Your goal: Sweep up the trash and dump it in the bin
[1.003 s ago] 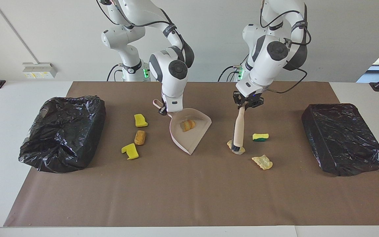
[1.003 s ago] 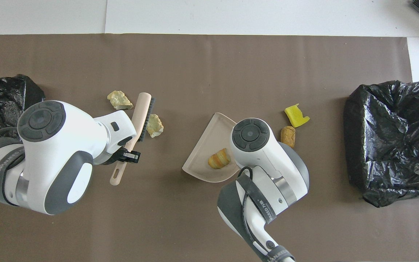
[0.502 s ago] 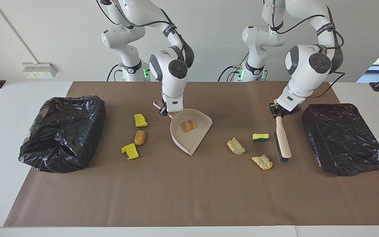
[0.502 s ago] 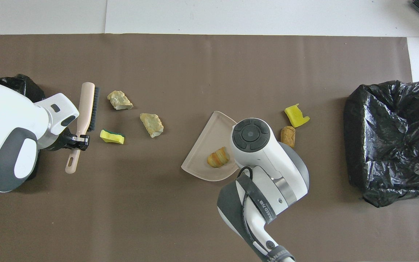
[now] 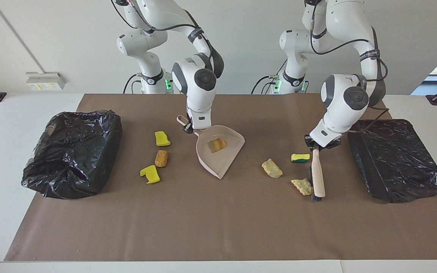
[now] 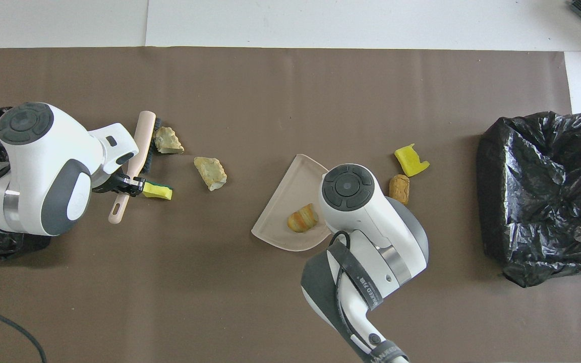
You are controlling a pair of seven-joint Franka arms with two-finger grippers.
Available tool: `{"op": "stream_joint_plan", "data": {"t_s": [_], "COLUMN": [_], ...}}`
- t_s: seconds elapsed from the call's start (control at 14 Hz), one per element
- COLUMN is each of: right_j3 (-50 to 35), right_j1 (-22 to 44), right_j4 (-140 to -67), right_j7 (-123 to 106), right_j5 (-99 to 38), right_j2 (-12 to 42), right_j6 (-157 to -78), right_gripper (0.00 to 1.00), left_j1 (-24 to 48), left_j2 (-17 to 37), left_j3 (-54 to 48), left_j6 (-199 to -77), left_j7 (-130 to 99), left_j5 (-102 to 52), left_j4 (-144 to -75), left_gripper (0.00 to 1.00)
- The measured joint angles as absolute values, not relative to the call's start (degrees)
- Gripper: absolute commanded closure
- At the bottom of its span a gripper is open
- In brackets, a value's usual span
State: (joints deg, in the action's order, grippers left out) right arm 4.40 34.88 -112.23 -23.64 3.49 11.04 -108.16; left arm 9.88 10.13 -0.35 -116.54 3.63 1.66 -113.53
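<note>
Open passage: the wide strip of brown mat (image 5: pixel 218 227) on the desk, farther from the robots than all the items, lies bare from end to end. Obstructions: a black bin bag (image 5: pixel 72 151) at the right arm's end and a second black bag (image 5: pixel 396 159) at the left arm's end. Mid-mat, the dustpan (image 5: pixel 220 151) blocks the centre, with three chunks (image 5: pixel 161 158) between it and the nearer bag. The brush (image 5: pixel 318 176) touches a pale chunk (image 5: pixel 302 186); the gap from there to the dustpan holds one beige chunk (image 5: pixel 272 168)

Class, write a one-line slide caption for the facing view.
Left gripper sets brush beside a chunk; right gripper holds dustpan.
</note>
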Motion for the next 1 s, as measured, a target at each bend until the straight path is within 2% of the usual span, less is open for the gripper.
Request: {"op": "stream_joint_plan", "data": {"t_s": [0.43,1.0], "right_j3": [4.40,4.43], "right_j1": [34.88,34.88], "right_j4": [-112.23,-112.25], "right_j7": [-23.66,-24.14], "right_j5": [3.55,3.83], "right_j2": [11.04,11.03], "right_j6": [-108.16,-106.62], "right_gripper": [1.00,1.00], "left_j1": [18.12,34.04], "left_j2": [8.27,3.00], "left_j3": [-0.99,-1.20], "left_j6": [-116.45,-116.43], "left_j7": [10.04,10.14], "left_j5": [0.53,-6.88], "left_j4": [-117.21,-122.66], "left_gripper": [1.00,1.00]}}
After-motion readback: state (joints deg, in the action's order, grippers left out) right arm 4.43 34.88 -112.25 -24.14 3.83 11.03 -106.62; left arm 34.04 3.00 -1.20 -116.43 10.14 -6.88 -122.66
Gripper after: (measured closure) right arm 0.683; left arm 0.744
